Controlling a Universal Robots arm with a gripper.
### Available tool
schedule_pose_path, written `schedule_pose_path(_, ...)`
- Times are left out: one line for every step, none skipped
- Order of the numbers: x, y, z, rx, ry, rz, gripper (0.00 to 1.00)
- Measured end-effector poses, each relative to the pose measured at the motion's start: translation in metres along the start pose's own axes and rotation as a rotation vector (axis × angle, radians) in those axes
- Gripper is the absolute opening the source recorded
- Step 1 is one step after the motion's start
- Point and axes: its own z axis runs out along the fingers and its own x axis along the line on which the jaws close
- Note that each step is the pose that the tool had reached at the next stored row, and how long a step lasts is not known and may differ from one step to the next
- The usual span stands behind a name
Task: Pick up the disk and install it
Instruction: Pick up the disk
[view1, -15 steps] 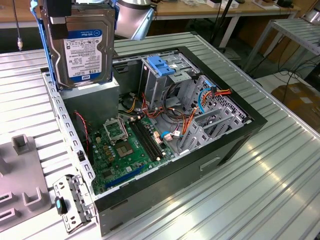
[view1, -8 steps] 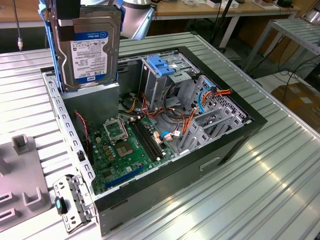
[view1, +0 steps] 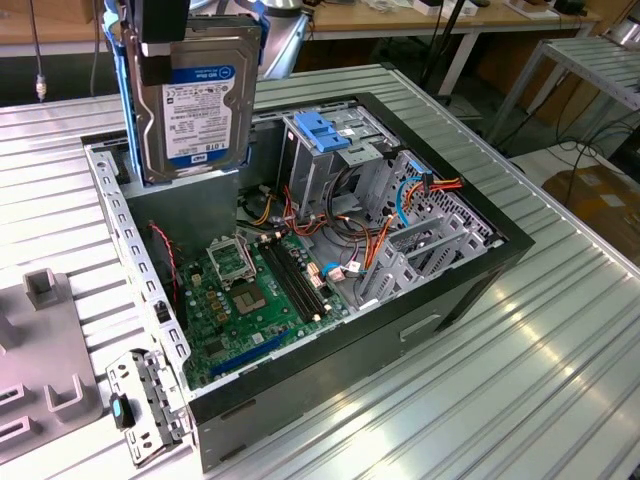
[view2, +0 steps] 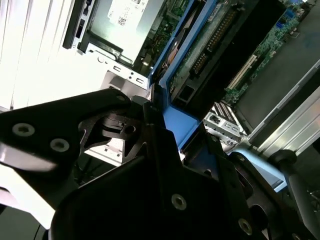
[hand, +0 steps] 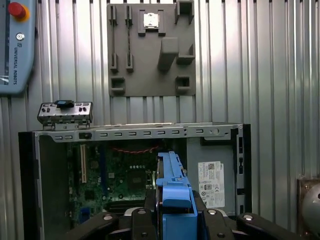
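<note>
A: Exterior view — what's the state?
B: tool (view1: 165, 55) is clamped on the disk (view1: 195, 100). Disk is upright, label facing the camera, in the air over the open case (view1: 470, 270), at the case's end toward the exterior view's left. Motherboard (view1: 250, 290) lies flat on the case floor, drive cage (view1: 340, 165) just beside it. Case lies on the ribbed table (view1: 540, 380).
A: Second wrist view?
B: Black tool body up close. The disk's blue carrier edge is pinched between the jaws, and its circuit-board side shows. Case interior lies beyond it.
A: First wrist view?
B: Disk is edge-on — blue carrier between the two tool sides, over the case interior with the motherboard beyond. Grey fixture plate (hand: 145, 75) is on the table beyond the case wall. A small metal bracket (hand: 65, 112) sits against that wall, and a pendant (hand: 15, 50) lies near it.
</note>
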Motion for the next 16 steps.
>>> schedule_pose_path(0.0031, -0.0009, 0.0005, 0.0000, 0.0006, 0.000, 0.37)
schedule_pose_path(0.0050, -0.0015, 0.0007, 0.0001, 0.0011, 0.000, 0.37)
schedule_pose_path(0.0063, -0.0023, 0.0010, 0.0001, 0.0018, 0.000, 0.37)
schedule_pose_path(0.0075, -0.0039, 0.0016, 0.0004, 0.0031, 0.000, 0.37)
schedule_pose_path(0.0080, -0.0055, 0.0020, 0.0002, 0.0047, 0.000, 0.37)
schedule_pose_path(0.0086, -0.0077, 0.0026, 0.0001, 0.0062, 0.000, 0.37)
schedule_pose_path(0.0090, -0.0098, 0.0033, 0.0003, 0.0070, 0.000, 0.37)
schedule_pose_path(0.0095, -0.0122, 0.0042, 0.0004, 0.0078, 0.000, 0.37)
schedule_pose_path(0.0098, -0.0148, 0.0050, 0.0004, 0.0086, 0.000, 0.37)
schedule_pose_path(0.0101, -0.0180, 0.0058, 0.0003, 0.0096, 0.000, 0.37)
schedule_pose_path(0.0102, -0.0201, 0.0062, 0.0003, 0.0099, 0.000, 0.37)
schedule_pose_path(0.0103, -0.0214, 0.0065, 0.0005, 0.0097, 0.000, 0.37)
schedule_pose_path(0.0104, -0.0221, 0.0067, 0.0005, 0.0096, 0.000, 0.37)
schedule_pose_path(0.0104, -0.0224, 0.0066, 0.0004, 0.0098, 0.000, 0.37)
schedule_pose_path(0.0104, -0.0224, 0.0066, 0.0004, 0.0098, 0.000, 0.37)
schedule_pose_path(0.0103, -0.0224, 0.0066, 0.0004, 0.0098, 0.000, 0.37)
